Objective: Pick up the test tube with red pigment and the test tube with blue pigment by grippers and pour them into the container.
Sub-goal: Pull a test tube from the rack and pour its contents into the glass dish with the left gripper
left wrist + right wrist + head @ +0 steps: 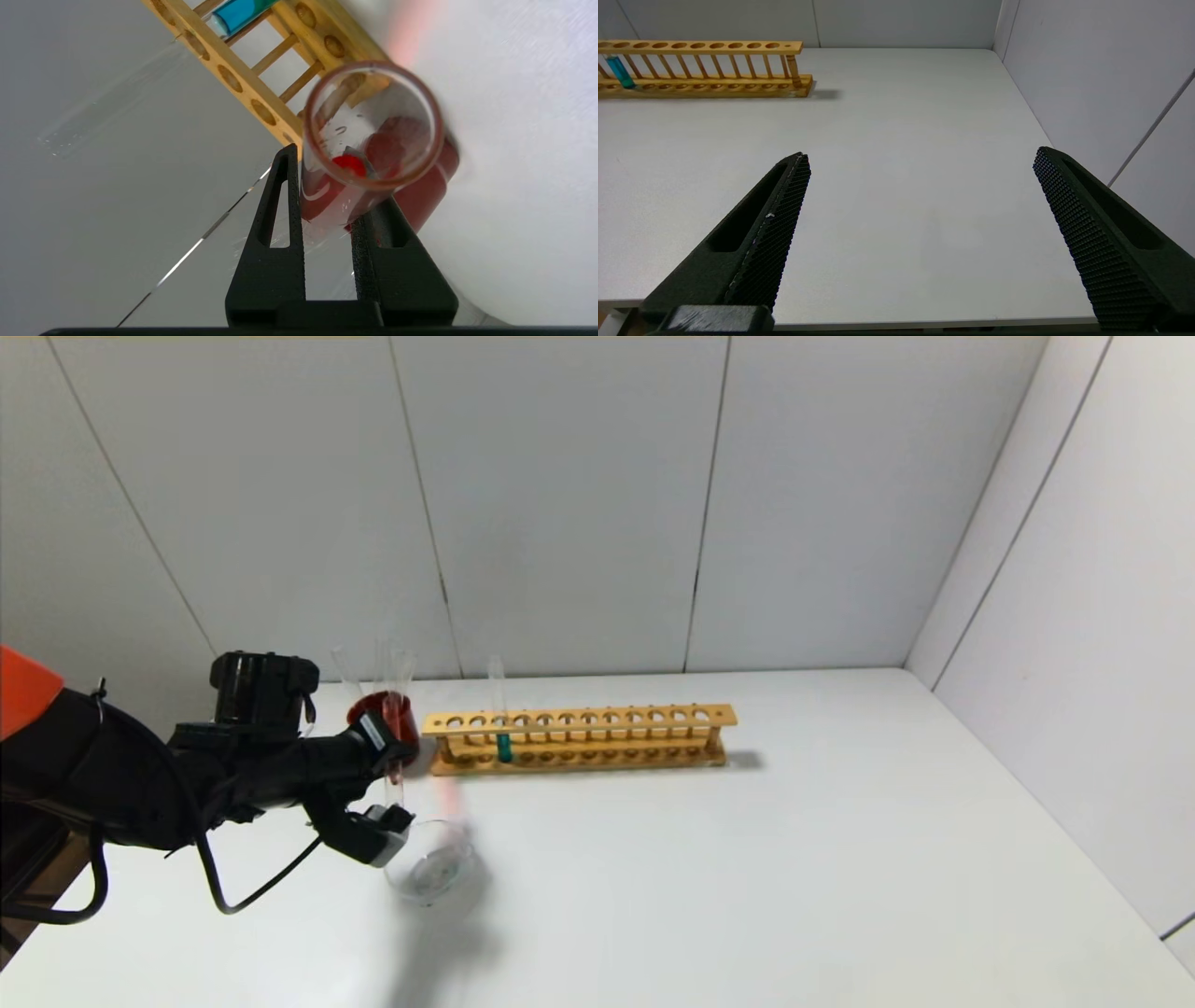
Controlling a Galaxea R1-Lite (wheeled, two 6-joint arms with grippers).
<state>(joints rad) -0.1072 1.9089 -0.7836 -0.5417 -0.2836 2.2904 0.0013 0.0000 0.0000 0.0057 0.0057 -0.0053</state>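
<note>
My left gripper (396, 782) is shut on the test tube with red pigment (393, 767) and holds it tipped over, just left of and above the container (431, 868), a clear glass dish on the white table. In the left wrist view the tube's open mouth (369, 126) faces the camera from between the black fingers (280, 205), with red liquid at its bottom. The test tube with blue pigment (504, 747) stands in the wooden rack (579, 737); it also shows in the left wrist view (238, 11) and the right wrist view (619, 70). My right gripper (920, 156) is open, empty and high over the table's front right part.
A dark red cup (372, 709) holding clear empty tubes stands just behind my left gripper, beside the rack's left end. Grey walls close the table at the back and on the right. The rack (705, 84) lies far from my right gripper.
</note>
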